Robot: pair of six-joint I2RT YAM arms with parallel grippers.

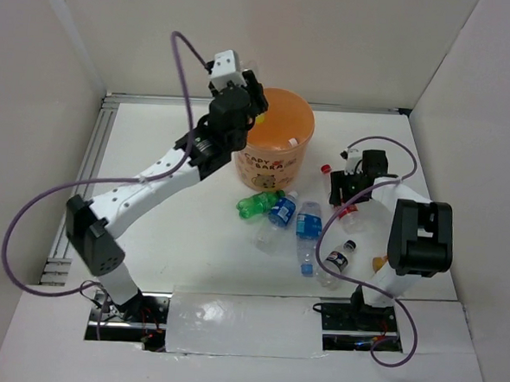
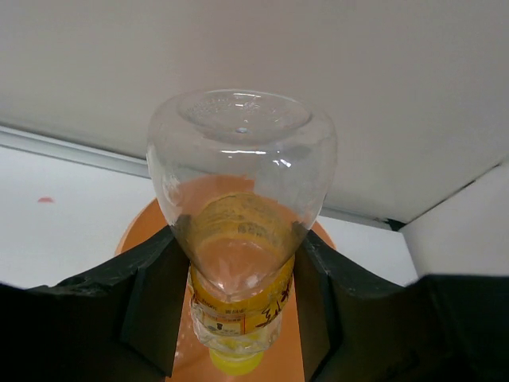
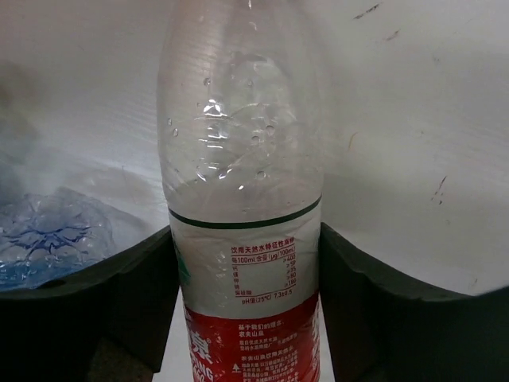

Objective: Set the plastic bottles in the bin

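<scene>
The left tool (image 2: 237, 278) is clamped on a yellow-label bottle (image 2: 242, 175). Its two dark fingers (image 2: 151, 294) press the clear body from either side. The bottle hangs upside down, with its yellow cap pointing down and its rounded base up toward the wrist camera. In the top view this tool sits over the left part of the bin's rim. The peach-orange of the bin (image 1: 279, 149) shows directly beneath the bottle in the wrist view.

The right tool (image 3: 246, 318) is closed around a red-label bottle (image 3: 242, 159), gripping it at the white upper part of the label. It is a clear bottle with droplets inside. This tool and its bottle are to the right of the bin, apart from it and low over the white counter (image 1: 153, 150). I cannot tell whether the bottle touches the counter.

On the near side of the bin, a green bottle (image 1: 256, 204) lies on its side just beside the bin's base. The first blue-label bottle (image 1: 281, 212) lies against the green one. The second blue-label bottle (image 1: 309, 229) is a little farther to the near right. A black-label bottle (image 1: 337, 258) lies farther out again from the bin, close to the right arm.
</scene>
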